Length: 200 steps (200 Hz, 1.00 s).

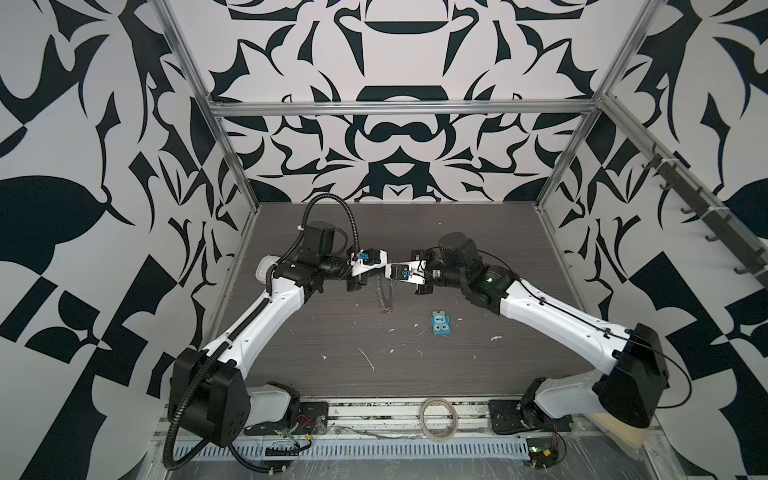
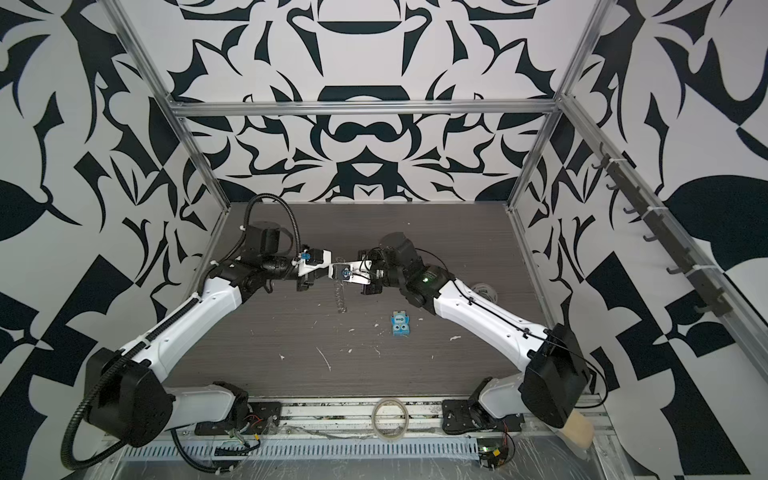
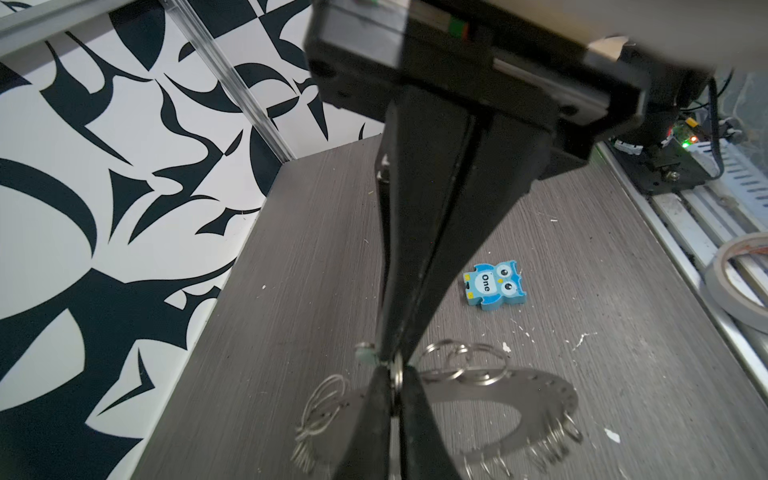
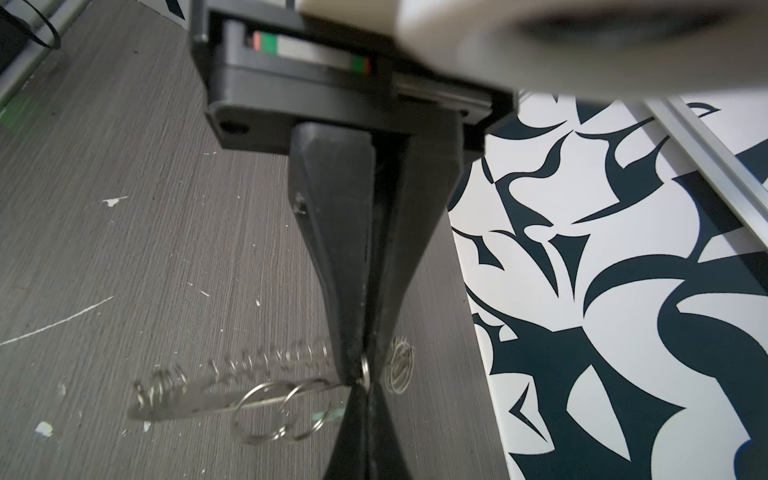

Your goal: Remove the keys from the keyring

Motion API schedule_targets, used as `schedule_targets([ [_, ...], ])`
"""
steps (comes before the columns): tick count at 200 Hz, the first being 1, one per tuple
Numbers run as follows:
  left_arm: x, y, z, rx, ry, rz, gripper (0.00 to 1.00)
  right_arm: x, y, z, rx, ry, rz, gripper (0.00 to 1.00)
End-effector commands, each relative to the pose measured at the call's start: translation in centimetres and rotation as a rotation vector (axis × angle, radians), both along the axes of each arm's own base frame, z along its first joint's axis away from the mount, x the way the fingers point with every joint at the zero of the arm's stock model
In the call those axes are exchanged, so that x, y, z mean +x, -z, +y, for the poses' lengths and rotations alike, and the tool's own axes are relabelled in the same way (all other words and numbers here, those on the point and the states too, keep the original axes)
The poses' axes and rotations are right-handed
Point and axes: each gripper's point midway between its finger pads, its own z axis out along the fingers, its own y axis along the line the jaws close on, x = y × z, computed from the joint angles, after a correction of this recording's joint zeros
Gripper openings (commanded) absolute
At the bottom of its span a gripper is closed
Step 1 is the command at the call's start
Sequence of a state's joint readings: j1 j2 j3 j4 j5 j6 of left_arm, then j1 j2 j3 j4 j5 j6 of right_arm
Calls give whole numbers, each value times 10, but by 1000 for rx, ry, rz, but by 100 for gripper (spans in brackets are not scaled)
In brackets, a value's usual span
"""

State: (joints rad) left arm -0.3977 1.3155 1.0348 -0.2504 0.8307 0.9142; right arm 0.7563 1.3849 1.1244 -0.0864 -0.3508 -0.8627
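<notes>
Two-point hold over the middle of the table (image 1: 299, 365). Right claw (image 4: 360, 376): jaws together, clamped on a small wire ring at the rim of the keyring (image 3: 544, 392). Keyring: edge-on in both top views, hanging under the meeting tips. Left claw (image 3: 392, 359): jaws together at the same spot, grip unclear. Key (image 3: 365, 356): pale green, just beside the left tips.

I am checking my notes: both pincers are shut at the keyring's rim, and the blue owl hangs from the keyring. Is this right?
Not fully. The owl does not hang from the keyring; it lies on the table, apart from it, as the left wrist view shows. The left pincer and right pincer are indeed shut at its rim.
</notes>
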Motion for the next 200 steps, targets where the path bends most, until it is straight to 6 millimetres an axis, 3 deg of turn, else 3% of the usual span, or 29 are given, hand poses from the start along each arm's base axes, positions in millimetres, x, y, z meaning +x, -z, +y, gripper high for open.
schedule_targets([
  [1, 2, -3, -1, 8, -2, 2, 3, -4, -43, 10, 86, -37, -65, 0],
  [50, -8, -26, 0, -81, 68, -23, 0, -8, -48, 11, 113, -49, -47, 0],
  [76, -5, -42, 6, -174, 84, -25, 0, -11, -56, 5, 139, -47, -19, 30],
  [91, -5, -51, 9, -227, 99, -24, 0, -9, -60, -3, 160, -38, -1, 36],
  [124, -6, -69, 11, -305, 148, -21, 0, 3, -79, -33, 306, -12, 74, 35],
  [151, -8, -77, 11, -339, 176, -16, 0, 12, -98, -53, 429, -9, 147, 28],
  [200, -4, -97, 8, -433, 216, -6, 0, 9, -111, -43, 503, -119, 238, 28],
])
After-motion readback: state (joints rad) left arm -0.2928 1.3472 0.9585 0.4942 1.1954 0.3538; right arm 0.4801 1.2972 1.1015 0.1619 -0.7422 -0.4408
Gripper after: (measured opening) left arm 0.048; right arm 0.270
